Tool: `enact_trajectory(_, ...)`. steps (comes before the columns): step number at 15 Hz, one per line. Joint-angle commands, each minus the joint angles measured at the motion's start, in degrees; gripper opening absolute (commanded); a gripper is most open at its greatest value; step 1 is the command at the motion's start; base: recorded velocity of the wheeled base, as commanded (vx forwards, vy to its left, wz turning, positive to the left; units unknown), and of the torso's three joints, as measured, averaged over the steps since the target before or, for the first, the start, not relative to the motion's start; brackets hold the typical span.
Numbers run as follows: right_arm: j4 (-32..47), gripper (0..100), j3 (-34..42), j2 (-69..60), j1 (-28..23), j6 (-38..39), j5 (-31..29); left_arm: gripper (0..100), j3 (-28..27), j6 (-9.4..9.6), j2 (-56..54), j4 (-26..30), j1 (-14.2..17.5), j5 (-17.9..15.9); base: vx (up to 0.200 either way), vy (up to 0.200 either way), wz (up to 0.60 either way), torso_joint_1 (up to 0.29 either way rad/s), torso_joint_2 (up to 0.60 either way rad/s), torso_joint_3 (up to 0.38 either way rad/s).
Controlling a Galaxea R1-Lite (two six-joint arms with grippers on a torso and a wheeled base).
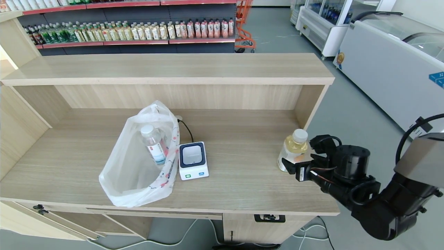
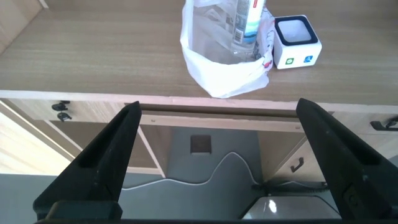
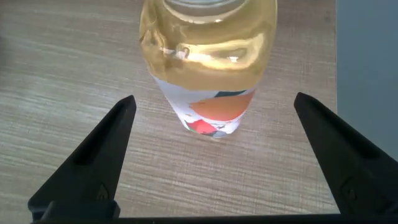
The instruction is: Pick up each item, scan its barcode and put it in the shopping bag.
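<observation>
Head view: scanner (image 1: 193,160) beside shopping bag (image 1: 119,166)

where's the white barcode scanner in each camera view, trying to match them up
head view: the scanner sits mid-counter, right beside the shopping bag, on the bag's right.
left wrist view: the scanner stands next to the shopping bag on the counter.
right wrist view: not in it; that camera faces the yellow drink bottle.
shared landmark: the wooden counter top.
</observation>
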Motion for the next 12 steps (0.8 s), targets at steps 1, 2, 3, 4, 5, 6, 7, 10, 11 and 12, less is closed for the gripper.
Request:
enact_trajectory(1,-1.4,100,-3.3,5.8,1.1,-1.1,0.0,100,0.0,0.00,0.0,0.0,0.0,0.0,0.000,0.000,0.00,0.000,0.00,0.000)
enact_trajectory(2,-1.7,100,-4.4,6.6,1.1,-2.5,0.0,100,0.0,0.00,0.0,0.0,0.0,0.0,0.000,0.000,0.00,0.000,0.00,0.000)
enact_trajectory(3,-2.3,100,-6.7,7.8,1.1,-4.0,0.1,100,0.0,0.00,0.0,0.0,0.0,0.0,0.000,0.000,0.00,0.000,0.00,0.000)
enact_trajectory(4,-2.4,100,-8.4,8.6,1.2,-4.2,0.1,100,0.0,0.00,0.0,0.0,0.0,0.0,0.000,0.000,0.00,0.000,0.00,0.000)
enact_trajectory(5,-2.1,100,-10.2,9.5,1.2,-4.3,0.0,100,0.0,0.00,0.0,0.0,0.0,0.0,0.000,0.000,0.00,0.000,0.00,0.000)
enact_trajectory(6,-1.9,100,-11.5,10.1,1.3,-4.6,0.0,100,0.0,0.00,0.0,0.0,0.0,0.0,0.000,0.000,0.00,0.000,0.00,0.000)
enact_trajectory(7,-1.9,100,-12.2,10.8,1.3,-5.3,0.0,100,0.0,0.00,0.0,0.0,0.0,0.0,0.000,0.000,0.00,0.000,0.00,0.000)
enact_trajectory(10,-2.3,100,-14.0,12.1,1.3,-5.9,0.4,100,0.0,0.00,0.0,0.0,0.0,0.0,0.000,0.000,0.00,0.000,0.00,0.000)
enact_trajectory(11,-2.3,100,-13.9,12.2,1.3,-6.0,0.4,100,0.0,0.00,0.0,0.0,0.0,0.0,0.000,0.000,0.00,0.000,0.00,0.000)
enact_trajectory(12,-2.3,100,-13.9,12.2,1.2,-6.1,0.5,100,-0.1,0.00,0.0,0.0,0.0,0.0,0.000,0.000,0.00,0.000,0.00,0.000)
